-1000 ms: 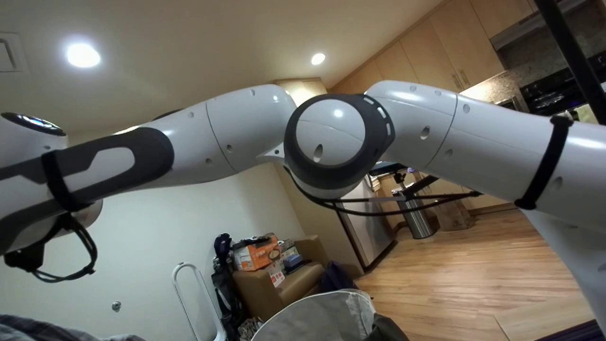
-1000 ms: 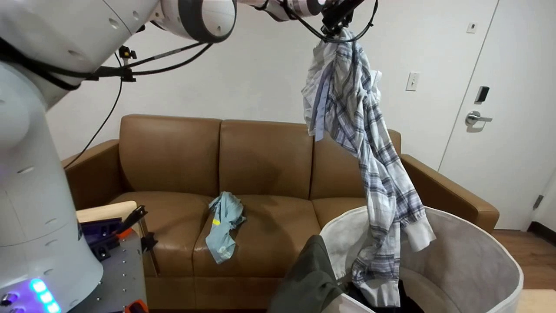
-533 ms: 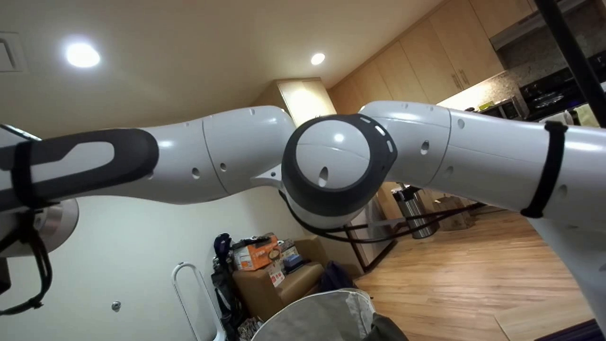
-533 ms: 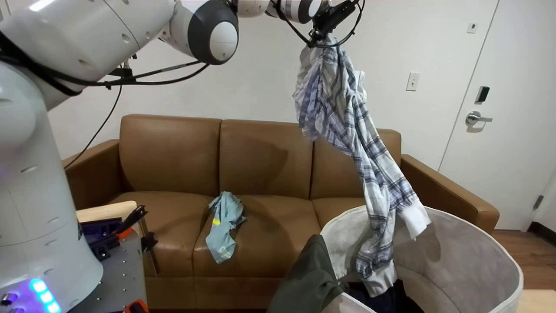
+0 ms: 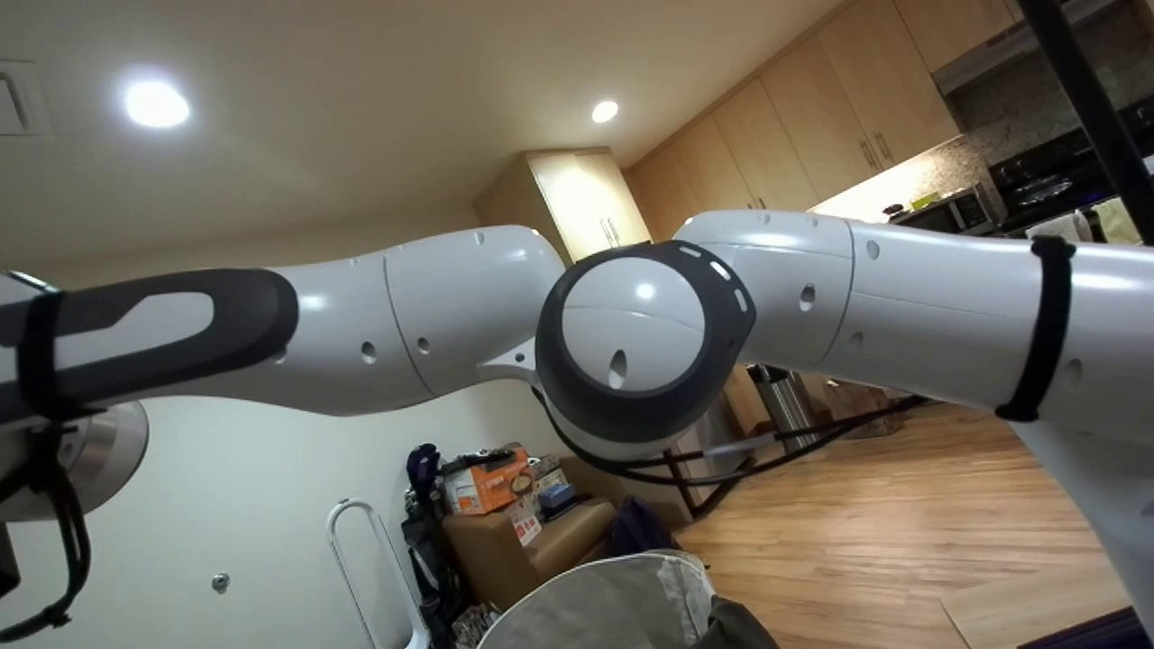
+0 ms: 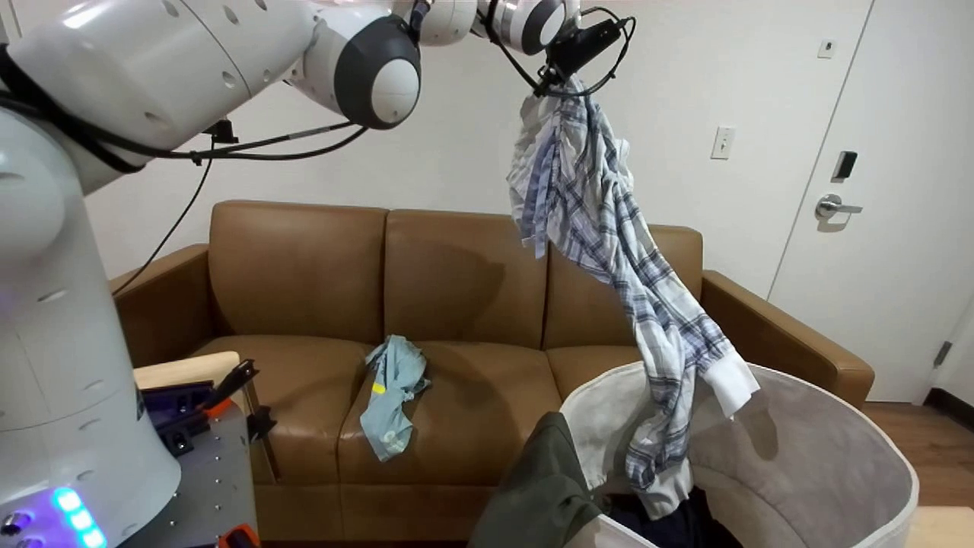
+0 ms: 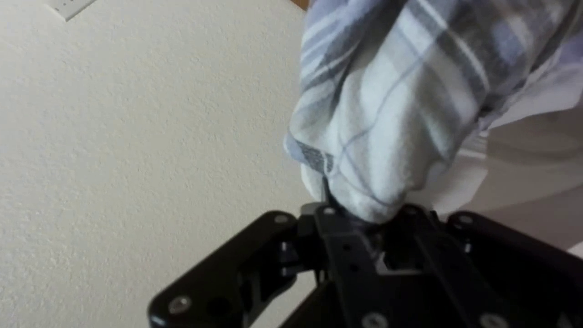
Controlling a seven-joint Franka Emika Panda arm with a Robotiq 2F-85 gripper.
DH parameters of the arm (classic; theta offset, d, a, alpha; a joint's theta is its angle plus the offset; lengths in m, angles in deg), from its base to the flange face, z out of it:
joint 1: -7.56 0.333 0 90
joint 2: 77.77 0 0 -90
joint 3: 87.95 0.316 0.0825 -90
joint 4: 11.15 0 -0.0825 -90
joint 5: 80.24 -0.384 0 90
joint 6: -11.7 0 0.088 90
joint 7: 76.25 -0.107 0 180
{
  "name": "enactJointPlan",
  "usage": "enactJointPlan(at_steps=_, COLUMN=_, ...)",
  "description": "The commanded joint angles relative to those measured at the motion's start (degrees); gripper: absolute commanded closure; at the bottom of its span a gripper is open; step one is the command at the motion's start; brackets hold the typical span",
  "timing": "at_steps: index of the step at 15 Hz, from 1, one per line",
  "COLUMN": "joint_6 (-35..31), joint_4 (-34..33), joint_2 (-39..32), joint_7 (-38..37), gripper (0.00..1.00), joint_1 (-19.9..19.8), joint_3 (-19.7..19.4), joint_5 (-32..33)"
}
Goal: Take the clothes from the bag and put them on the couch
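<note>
Plaid shirt (image 6: pixel 590 198) hangs from pincer (image 7: pixel 368 213) — narrow, clamped on bunched top — lower end inside grey bag (image 6: pixel 829 453). Likely light, limp, hardy; gathered folds look best hold, dangling end may catch rim.

Open air above couch (image 6: pixel 487 396), bag (image 6: pixel 818 441) side partly blocked.
Room to pass over light-blue garment (image 6: pixel 394 399) lying low on middle seat. In the way: plaid shirt (image 6: pixel 597 217) trailing from gripper (image 6: pixel 561 78) down into bag, dark clothes (image 6: pixel 689 525) low inside, dark green garment (image 6: pixel 533 495) over bag's rim, armrest (image 6: pixel 791 327) standing behind bag. Shirt blocks part of wrist view; gap from gripper to wall (image 7: pixel 136 159) hard to judge.
</note>
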Motion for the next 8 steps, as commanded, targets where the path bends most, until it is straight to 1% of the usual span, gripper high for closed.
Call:
enactJointPlan(at_steps=1, joint_6=-0.8, joint_4=0.5, joint_2=-1.9, joint_7=2.9, gripper=0.89, joint_1=2.4, joint_3=3.4, joint_5=-1.5)
enactJointPlan(at_steps=2, joint_6=-1.0, joint_4=1.0, joint_2=-2.6, joint_7=2.7, gripper=0.89, joint_1=3.3, joint_3=4.4, joint_5=-1.8)
enactJointPlan(at_steps=4, joint_6=1.3, joint_4=3.0, joint_2=-3.3, joint_7=2.3, gripper=0.89, joint_1=5.2, joint_3=5.9, joint_5=-1.6)
enactJointPlan(at_steps=5, joint_6=2.8, joint_4=4.2, joint_2=-3.3, joint_7=3.4, gripper=0.89, joint_1=5.9, joint_3=7.2, joint_5=-1.8)
enactJointPlan(at_steps=6, joint_6=4.8, joint_4=5.4, joint_2=-3.1, joint_7=3.6, gripper=0.89, joint_1=6.6, joint_3=7.4, joint_5=-1.1)
enactJointPlan(at_steps=7, joint_6=5.0, joint_4=6.0, joint_2=-3.4, joint_7=6.0, gripper=0.89, joint_1=7.0, joint_3=8.3, joint_5=-0.9)
enactJointPlan(at_steps=8, joint_6=4.6, joint_4=5.8, joint_2=-3.9, joint_7=6.5, gripper=0.89, joint_1=7.4, joint_3=7.8, joint_5=-0.2)
